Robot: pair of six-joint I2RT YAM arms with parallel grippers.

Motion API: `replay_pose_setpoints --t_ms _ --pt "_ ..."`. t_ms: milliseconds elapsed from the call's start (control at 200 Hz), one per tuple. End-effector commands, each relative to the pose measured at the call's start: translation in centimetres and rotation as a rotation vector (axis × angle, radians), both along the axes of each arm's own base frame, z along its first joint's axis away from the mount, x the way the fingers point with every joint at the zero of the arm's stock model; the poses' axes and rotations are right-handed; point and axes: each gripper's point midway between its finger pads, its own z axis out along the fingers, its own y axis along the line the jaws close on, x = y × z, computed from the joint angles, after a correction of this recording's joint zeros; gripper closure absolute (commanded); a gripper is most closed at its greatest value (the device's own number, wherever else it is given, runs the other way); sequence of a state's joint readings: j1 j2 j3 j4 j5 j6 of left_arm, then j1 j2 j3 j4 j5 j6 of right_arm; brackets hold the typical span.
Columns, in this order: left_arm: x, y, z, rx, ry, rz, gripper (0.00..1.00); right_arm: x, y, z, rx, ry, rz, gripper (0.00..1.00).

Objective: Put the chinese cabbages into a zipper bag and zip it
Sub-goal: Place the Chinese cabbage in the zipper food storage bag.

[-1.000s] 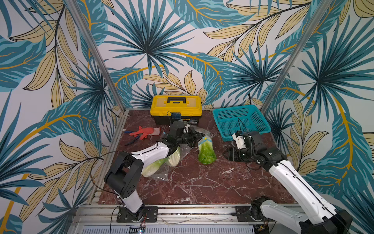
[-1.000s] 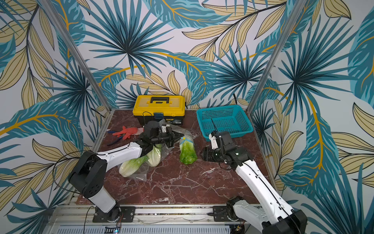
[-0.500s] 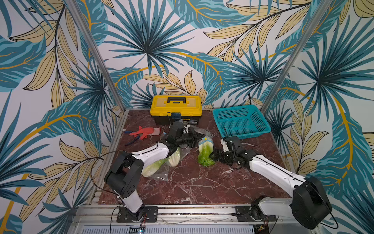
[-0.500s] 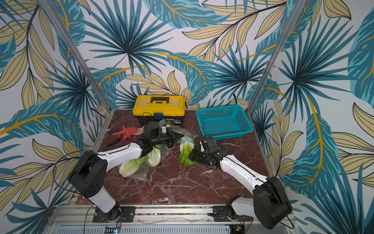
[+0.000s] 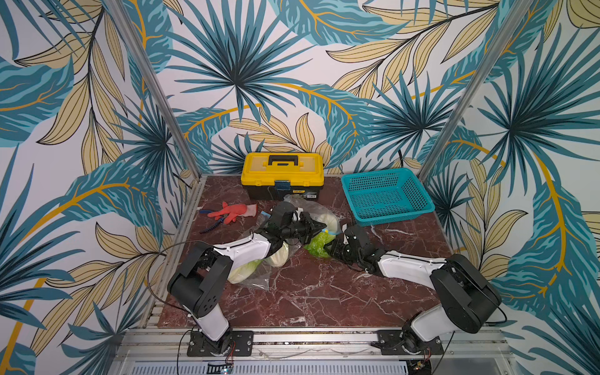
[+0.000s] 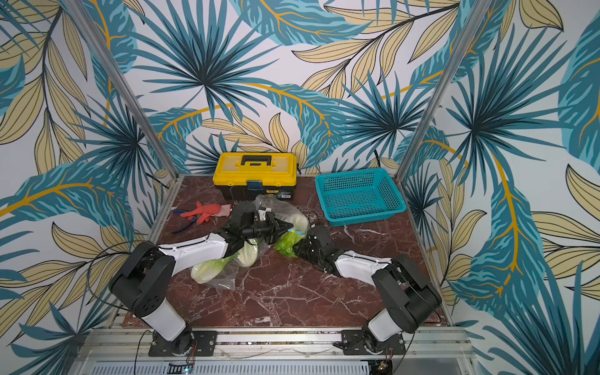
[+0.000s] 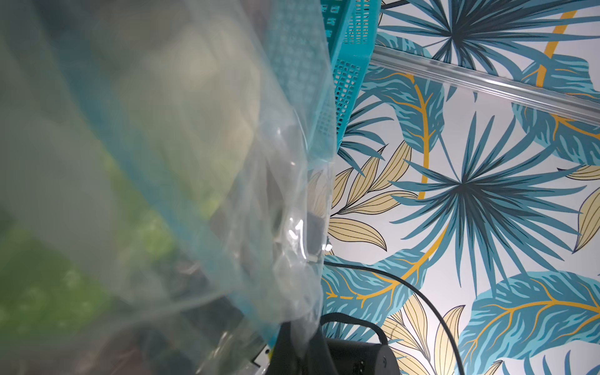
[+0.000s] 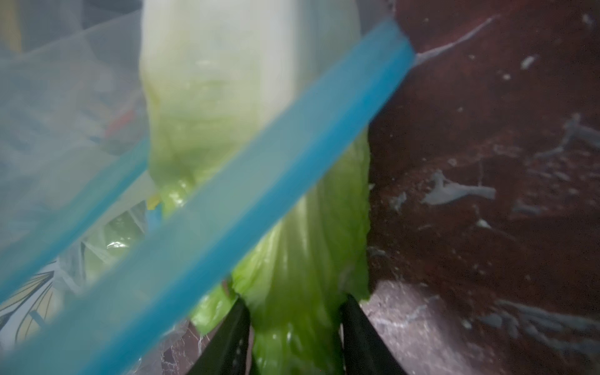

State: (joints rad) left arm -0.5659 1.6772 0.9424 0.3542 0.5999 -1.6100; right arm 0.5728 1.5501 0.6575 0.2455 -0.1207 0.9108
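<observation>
A clear zipper bag with a blue zip strip lies left of centre. Two chinese cabbages rest inside it, seen in both top views. My left gripper is shut on the mouth edge of a second bag and holds it raised. A third cabbage has its white base inside the mouth and its green leaves sticking out. My right gripper is closing on those leaves, with a black finger on each side.
A yellow toolbox stands at the back centre and a teal basket at the back right. A red glove and a blue-handled tool lie at the back left. Wallpapered walls close three sides.
My right arm has swung in from the right to the third cabbage and is closing its jaws on the leafy end. The left gripper has kept its hold on the second bag.
</observation>
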Motion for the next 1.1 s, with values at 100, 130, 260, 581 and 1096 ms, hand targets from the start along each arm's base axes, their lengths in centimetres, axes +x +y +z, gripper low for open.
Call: replay_pose_setpoints --t_ms 100,130,260,581,1096 --pt "-0.8 0.3 -0.2 0.007 -0.035 -0.041 1.0 0.5 -0.1 1.2 -0.035 -0.123 0.05 0.93" --pt "-0.9 0.5 -0.3 0.008 -0.038 -0.047 1.0 0.4 -0.4 1.8 -0.076 -0.147 0.076 0.95" --pt "-1.4 1.5 -0.6 0.049 -0.051 -0.076 1.0 -0.8 -2.0 5.0 -0.257 -0.251 0.208 1.0" --pt "-2.1 -0.9 4.7 -0.017 -0.131 -0.144 1.0 2.8 -3.7 16.0 0.268 -0.343 -0.14 1.0" --pt "-3.3 -1.1 4.8 -0.002 -0.222 -0.223 1.0 3.0 -6.4 28.7 0.725 -0.532 -0.185 1.0"
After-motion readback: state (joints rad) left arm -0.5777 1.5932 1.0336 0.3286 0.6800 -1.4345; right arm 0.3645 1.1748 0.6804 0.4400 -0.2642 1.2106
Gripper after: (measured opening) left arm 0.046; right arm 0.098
